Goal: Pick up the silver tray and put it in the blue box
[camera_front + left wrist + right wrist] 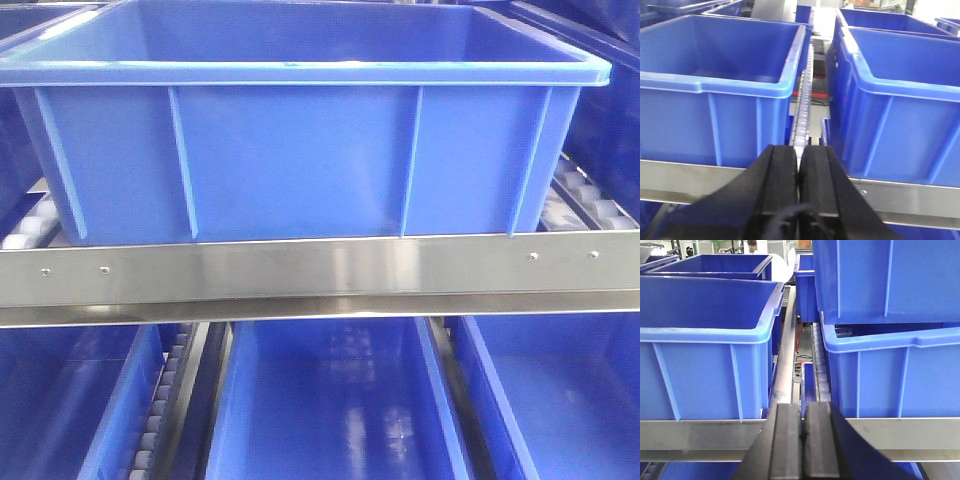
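From the exterior front-facing view, the large deep rectangular blue plastic box (300,150) filled the upper half of the frame, its ribbed near wall and thick lip rim facing the camera. It sat on a rack shelf behind a brushed stainless-steel front rail (320,275) that ran the full width. Grey plastic conveyor rollers (590,205) showed at either side of the box's base. Below the rail, three more blue plastic crates (330,400) stood side by side on a lower shelf. What could be seen of the box's interior was bare blue wall; the floor was hidden behind the near wall, so the silver tray's whereabouts could not be told from here, and no arm appeared.

In the left wrist-mounted view, the left gripper (799,185) rose from the bottom edge, its two black fingers (780,185) pressed together with only a hairline seam between them, gripping nothing. Ahead of it a strip of rollers (804,100) ran away between a blue crate on the left (715,100) and another on the right (900,115).

In the right wrist-mounted view, the right gripper (803,440) likewise had its black fingers (785,440) closed on each other, empty. A blue crate (705,350) stood to its left and two stacked ones (890,340) to its right. The tray appeared in none of the views.
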